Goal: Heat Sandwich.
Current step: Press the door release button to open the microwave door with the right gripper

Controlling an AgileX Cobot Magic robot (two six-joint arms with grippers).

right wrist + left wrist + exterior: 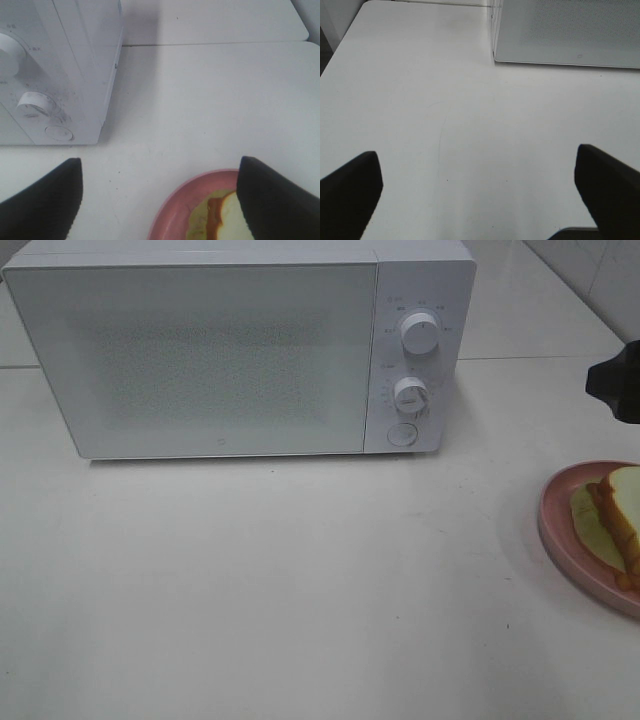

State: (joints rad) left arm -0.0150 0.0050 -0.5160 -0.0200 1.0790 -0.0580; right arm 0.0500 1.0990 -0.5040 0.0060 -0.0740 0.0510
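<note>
You're right at the start, I'd say: the microwave (220,360) is shut, and the sandwich (622,510) sits on its pink plate (556,525) on the table (300,590), off to the microwave's right. Your left gripper (477,165) hangs wide open over the table, holding nothing. Your right gripper (160,165) is open and empty too, hovering above the plate. Opening, loading, closing and setting the dials (420,332) are all left. The frame edge cuts off much of the sandwich and plate, and the dial markings are unreadable.
</note>
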